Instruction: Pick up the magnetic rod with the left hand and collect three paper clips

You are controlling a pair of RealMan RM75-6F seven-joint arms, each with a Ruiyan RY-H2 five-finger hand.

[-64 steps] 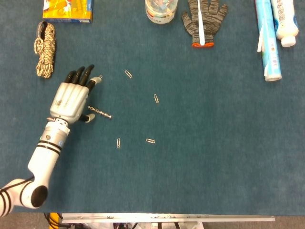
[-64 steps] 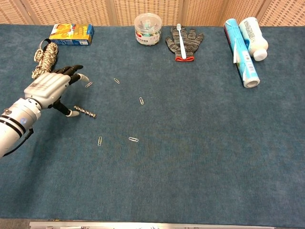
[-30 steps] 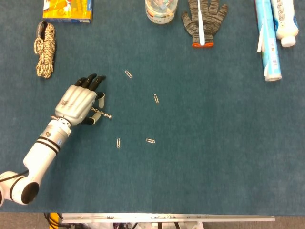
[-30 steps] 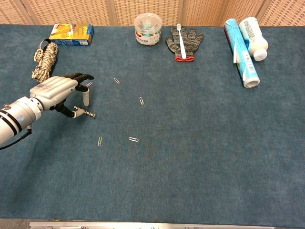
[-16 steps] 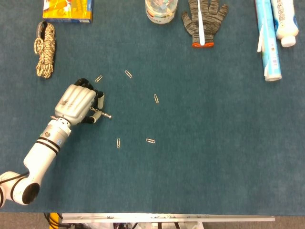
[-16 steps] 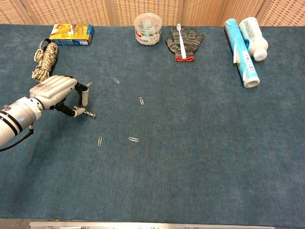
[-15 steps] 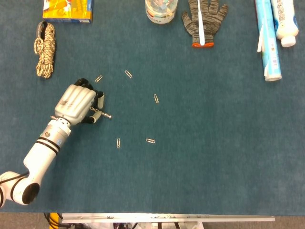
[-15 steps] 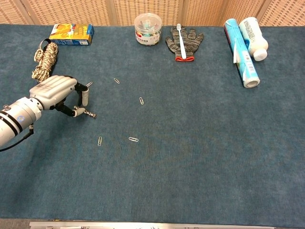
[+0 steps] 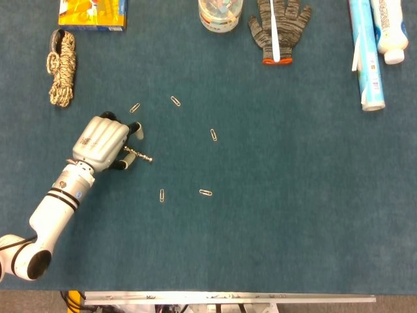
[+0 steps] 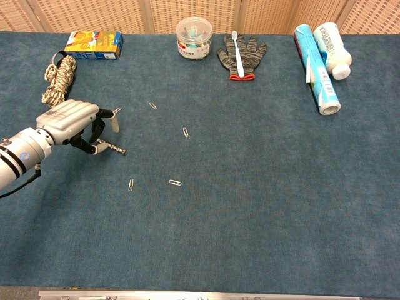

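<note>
The magnetic rod point(image 9: 139, 156) point(image 10: 115, 148), a short knobbly metal stick, lies on the blue cloth at the left. My left hand point(image 9: 101, 142) point(image 10: 67, 120) is curled over its left end, thumb and fingers closing around it; the right part of the rod sticks out. Several paper clips lie loose: one point(image 9: 135, 107) just beyond the hand, one point(image 9: 175, 101) further back, one point(image 9: 214, 135) to the right, and two point(image 9: 162, 195) point(image 9: 206, 192) nearer the front. None is stuck to the rod. My right hand is in neither view.
At the back left lie a coiled rope point(image 9: 61, 68) and a yellow box point(image 9: 92, 14). A jar of clips point(image 9: 220, 13), a grey glove point(image 9: 280, 29) with a toothbrush on it, a blue tube point(image 9: 365, 52) and a white bottle point(image 9: 391, 29) line the back edge.
My left hand moved right over the rod's left end and its spread fingers curled in around it. The rod's free end has stayed in place on the cloth.
</note>
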